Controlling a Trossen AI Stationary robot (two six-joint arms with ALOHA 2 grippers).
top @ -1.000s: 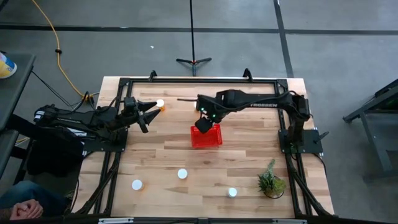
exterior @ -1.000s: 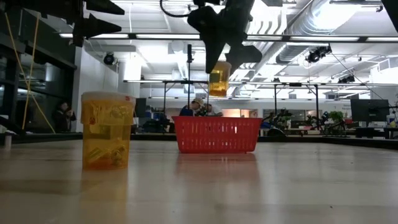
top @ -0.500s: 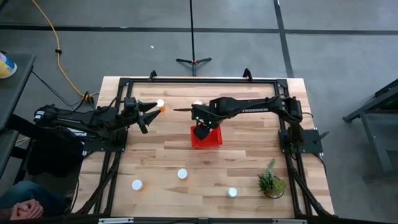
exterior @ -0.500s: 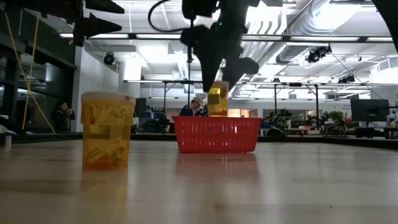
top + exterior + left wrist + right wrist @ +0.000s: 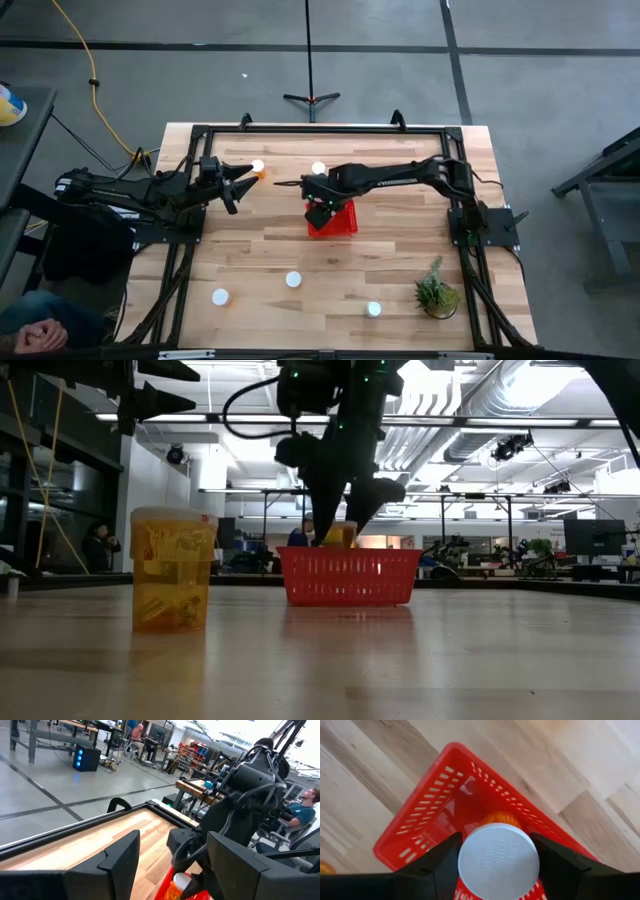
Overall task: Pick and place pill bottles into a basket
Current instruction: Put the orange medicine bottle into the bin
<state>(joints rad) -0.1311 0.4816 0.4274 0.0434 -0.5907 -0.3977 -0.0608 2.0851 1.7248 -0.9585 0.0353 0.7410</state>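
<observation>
The red latticed basket (image 5: 338, 220) stands mid-table; it also shows in the low view (image 5: 348, 577). My right gripper (image 5: 319, 207) is over it, shut on a pill bottle (image 5: 341, 535) with an orange body and a white cap (image 5: 498, 861). My left gripper (image 5: 240, 177) is open and empty at the far left, its fingers (image 5: 120, 860) pointing toward the basket. One bottle (image 5: 259, 168) stands just past its tips and another (image 5: 318, 168) stands beyond the basket. Three more bottles stand on the near half (image 5: 293, 280), (image 5: 220, 297), (image 5: 373, 310). My right gripper pinches the bottle between its two fingers (image 5: 442, 862) at the sides of the white cap (image 5: 466, 861). The fingers come from above, pointing down. The bottle hangs upright below them, its lower part behind the basket's wall (image 5: 345, 565); whether it rests on the basket's floor, I cannot tell.
A small green potted plant (image 5: 435, 292) stands near the table's front right. The nearest bottle looms large in the low view (image 5: 173, 570). Black frame rails (image 5: 320, 128) run along the table's edges. A person's hands (image 5: 35, 338) show at the near left, off the table.
My right gripper has gone down and a little toward the table's left edge with the pill bottle. The bottle, which hung above the basket's rim, now sits partly inside the basket, still upright. The arm's move has uncovered the bottle beyond the basket.
</observation>
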